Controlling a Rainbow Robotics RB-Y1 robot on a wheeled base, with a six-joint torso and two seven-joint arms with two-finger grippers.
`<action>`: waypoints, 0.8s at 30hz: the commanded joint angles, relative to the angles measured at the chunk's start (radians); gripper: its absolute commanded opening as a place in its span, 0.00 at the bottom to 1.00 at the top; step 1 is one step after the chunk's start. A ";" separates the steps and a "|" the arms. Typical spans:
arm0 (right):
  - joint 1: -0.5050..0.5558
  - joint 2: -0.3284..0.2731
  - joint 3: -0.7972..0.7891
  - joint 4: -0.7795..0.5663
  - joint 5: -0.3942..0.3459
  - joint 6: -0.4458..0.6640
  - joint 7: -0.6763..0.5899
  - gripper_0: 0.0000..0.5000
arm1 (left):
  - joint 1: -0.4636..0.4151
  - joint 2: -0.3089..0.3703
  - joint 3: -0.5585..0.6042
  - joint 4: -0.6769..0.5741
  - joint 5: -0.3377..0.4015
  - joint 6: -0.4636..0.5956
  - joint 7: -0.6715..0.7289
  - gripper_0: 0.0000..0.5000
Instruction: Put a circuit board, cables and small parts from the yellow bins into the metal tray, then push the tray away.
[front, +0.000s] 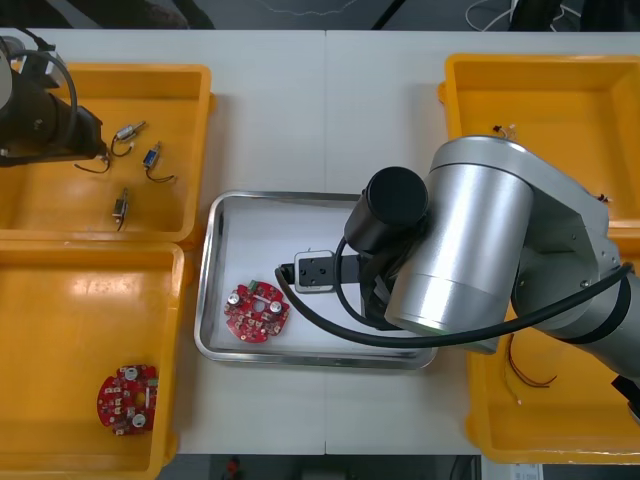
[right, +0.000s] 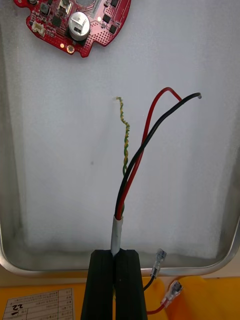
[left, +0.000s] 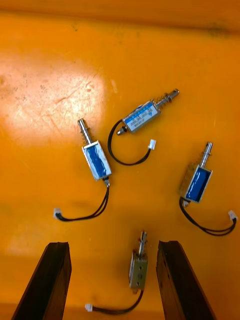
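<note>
Visitor: Cable (right: 135, 165) first: where is it?

Technician: Clamped in the right gripper (right: 114, 280). Its 2 black fingers press on the pale sleeve. Red, black and twisted yellow-green strands fan out past the fingertips, over the white inside of the metal tray (front: 215, 300). Whether the strands touch the tray floor, I cannot tell.

Visitor: And the cable's other end?

Technician: 2 terminals (right: 159, 260) hang just beside the fingers, past the tray's rim.

Visitor: Where does the tray sit?

Technician: At the centre of the front view, between the bins. 1 circuit board (front: 257, 311) lies flat in its lower-left part, well apart from the strand tips. The right arm (front: 470, 240) covers the tray's right half from above.

Visitor: What about the other arm?

Technician: It is in the upper left of the front view, over the upper-left yellow bin (front: 190, 100). The left gripper (left: 113, 245) has its fingers wide apart and grips nothing. 4 small metal parts (left: 97, 160) lie on the bin floor beneath it, and 1 of them lies between the fingers.

Visitor: Anything further out?

Technician: A second board (front: 127, 399) lies in the lower-left bin (front: 60, 300). Another cable (front: 530, 380) lies in the lower-right bin (front: 480, 430).
</note>
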 joint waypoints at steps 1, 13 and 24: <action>0.047 0.024 0.062 0.020 0.068 -0.071 0.039 0.05 | -0.051 0.028 -0.038 0.017 -0.037 -0.081 0.010 1.00; 0.081 0.074 0.120 0.194 0.094 -0.192 0.055 0.06 | -0.051 -0.014 -0.038 0.126 -0.064 -0.266 -0.027 1.00; 0.116 0.077 0.146 0.209 0.114 -0.202 0.043 0.06 | -0.051 -0.043 -0.081 0.226 -0.087 -0.386 -0.036 1.00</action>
